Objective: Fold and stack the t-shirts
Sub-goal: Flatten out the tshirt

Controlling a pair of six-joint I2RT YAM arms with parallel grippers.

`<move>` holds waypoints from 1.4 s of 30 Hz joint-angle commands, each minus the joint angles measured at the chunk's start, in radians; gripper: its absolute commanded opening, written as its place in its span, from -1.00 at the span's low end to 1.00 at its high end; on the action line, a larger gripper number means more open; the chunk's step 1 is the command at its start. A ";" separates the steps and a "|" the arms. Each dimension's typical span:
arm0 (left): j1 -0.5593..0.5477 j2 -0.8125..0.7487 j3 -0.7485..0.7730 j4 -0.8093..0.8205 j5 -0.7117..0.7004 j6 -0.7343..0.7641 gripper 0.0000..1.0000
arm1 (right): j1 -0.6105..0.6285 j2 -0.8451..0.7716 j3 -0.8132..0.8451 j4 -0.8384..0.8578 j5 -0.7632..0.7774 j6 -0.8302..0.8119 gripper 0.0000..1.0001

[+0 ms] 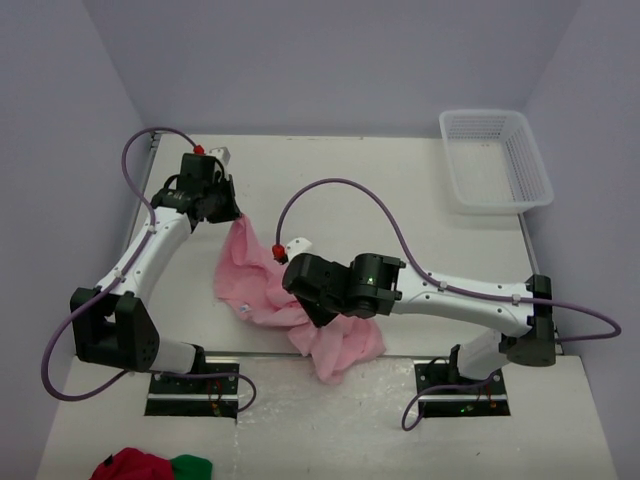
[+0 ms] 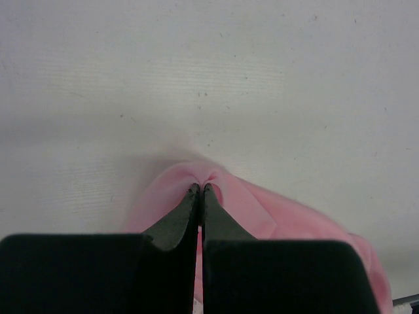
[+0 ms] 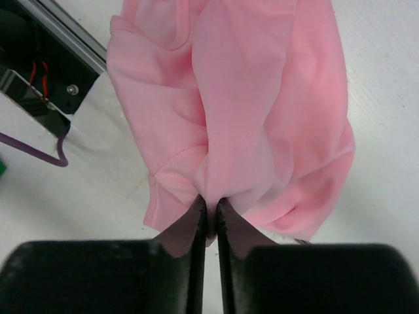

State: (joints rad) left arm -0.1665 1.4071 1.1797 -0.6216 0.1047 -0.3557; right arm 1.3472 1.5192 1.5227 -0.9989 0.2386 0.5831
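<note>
**Two pinches on one pink t-shirt (image 1: pixel 255 285)**

The left gripper (image 2: pixel 201 188) is pressed together on a fold of the cloth, over the far left of the table (image 1: pixel 400 190). The right gripper (image 3: pixel 209 201) pinches another bunch near the front edge. The shirt stretches crumpled between them. A white basket (image 1: pixel 495 160) sits well apart, at the far right.

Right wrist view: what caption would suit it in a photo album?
Right end effector shut on a fold of the bunched light pink cotton t-shirt over the white table.
</note>
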 commanded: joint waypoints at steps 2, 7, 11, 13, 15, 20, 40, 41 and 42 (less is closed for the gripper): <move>-0.002 -0.033 -0.006 0.039 0.021 0.006 -1.00 | 0.000 0.024 -0.024 -0.030 0.028 0.011 -0.75; -0.002 -0.034 -0.008 0.040 0.024 0.006 -1.00 | 0.000 0.039 -0.078 -0.004 0.024 0.026 -0.63; -0.002 -0.033 -0.011 0.043 0.029 0.006 -1.00 | -0.002 0.038 -0.102 0.025 -0.001 0.015 -1.00; -0.002 -0.033 -0.012 0.043 0.033 0.006 -1.00 | 0.000 0.039 -0.101 0.020 0.011 0.021 -0.92; -0.002 -0.034 -0.012 0.045 0.032 0.006 -1.00 | 0.000 0.036 -0.101 0.019 0.030 0.024 -0.88; -0.002 -0.034 -0.011 0.042 0.027 0.006 -1.00 | 0.000 0.001 -0.099 -0.004 0.050 0.041 -1.00; -0.002 -0.020 -0.019 0.049 0.030 0.011 -1.00 | -0.559 0.071 -0.280 0.035 0.163 -0.025 -0.17; -0.002 -0.017 -0.018 0.048 0.032 0.012 -1.00 | -0.592 0.111 -0.274 0.036 0.177 -0.023 -0.19; -0.002 -0.019 -0.020 0.046 0.030 0.014 -1.00 | -0.606 0.125 -0.271 0.031 0.212 -0.020 -0.20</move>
State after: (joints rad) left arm -0.1665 1.4021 1.1568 -0.6071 0.1238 -0.3553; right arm 0.7891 1.5860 1.2404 -1.0103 0.4042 0.5892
